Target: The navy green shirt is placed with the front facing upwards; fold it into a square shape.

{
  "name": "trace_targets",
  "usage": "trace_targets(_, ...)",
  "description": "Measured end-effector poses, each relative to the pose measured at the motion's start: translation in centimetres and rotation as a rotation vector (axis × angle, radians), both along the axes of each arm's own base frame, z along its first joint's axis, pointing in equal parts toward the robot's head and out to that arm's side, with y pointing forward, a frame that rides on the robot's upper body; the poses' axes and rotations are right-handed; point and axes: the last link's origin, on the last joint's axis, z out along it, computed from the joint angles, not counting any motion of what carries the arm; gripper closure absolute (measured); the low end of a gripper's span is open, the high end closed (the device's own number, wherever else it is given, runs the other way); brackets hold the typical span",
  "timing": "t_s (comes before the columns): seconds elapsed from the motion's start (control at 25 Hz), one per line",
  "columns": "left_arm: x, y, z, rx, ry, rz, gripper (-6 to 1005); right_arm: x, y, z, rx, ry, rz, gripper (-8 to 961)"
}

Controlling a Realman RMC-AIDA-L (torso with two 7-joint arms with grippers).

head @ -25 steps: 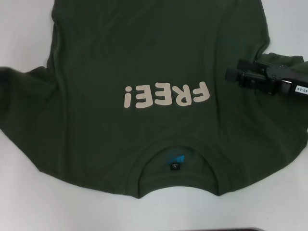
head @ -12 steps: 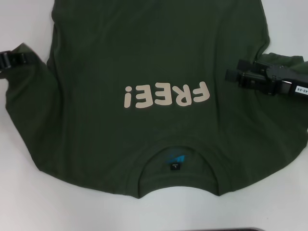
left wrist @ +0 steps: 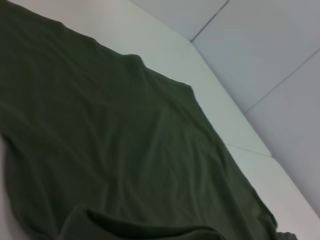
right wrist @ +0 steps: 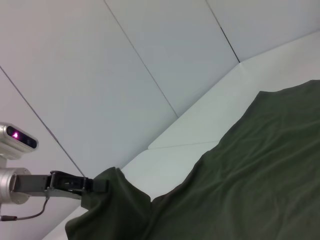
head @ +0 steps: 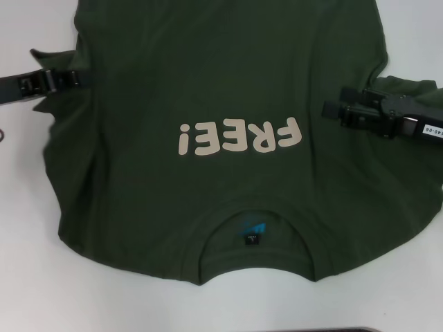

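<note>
The navy green shirt [head: 221, 138] lies spread out flat on the white tabletop [head: 34, 290], front side up. It fills most of the head view. Its neck hole is at 6 o'clock, nearest the robot, with a small black and blue label [head: 252, 235] inside it. Pale block letters [head: 239, 137] run across the chest (they read upside down from here). The cloth is dark green with soft wrinkles.

At 9 o'clock the left sleeve is pulled up and bunched over the body of the shirt. The left gripper [head: 77, 79] is right there, and its fingers are closed tight on the edge of that sleeve. The right wrist view shows this too: the left gripper [right wrist: 97, 186] pinches a raised peak of green cloth above the tabletop [right wrist: 200, 125].

At 3 o'clock the right gripper [head: 336, 107] sits low over the right side of the shirt, by the folded right sleeve. Its dark fingers point toward the middle and are wide apart, and they hold no cloth.
</note>
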Motion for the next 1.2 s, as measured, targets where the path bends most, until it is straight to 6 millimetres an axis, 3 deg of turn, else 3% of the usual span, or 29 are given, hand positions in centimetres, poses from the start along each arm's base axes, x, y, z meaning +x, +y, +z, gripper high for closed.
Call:
trace_targets(0.68,0.6,1.0,-3.0,0.023,-0.049,0.020,990,0.1,-0.2,-0.2,-0.002,0.006,-0.006,39)
trace_targets(1.2,1.2,1.1,-4.0,0.021,-0.073,0.019,987,0.1,-0.2,-0.2,-0.003,0.005,-0.005,39)
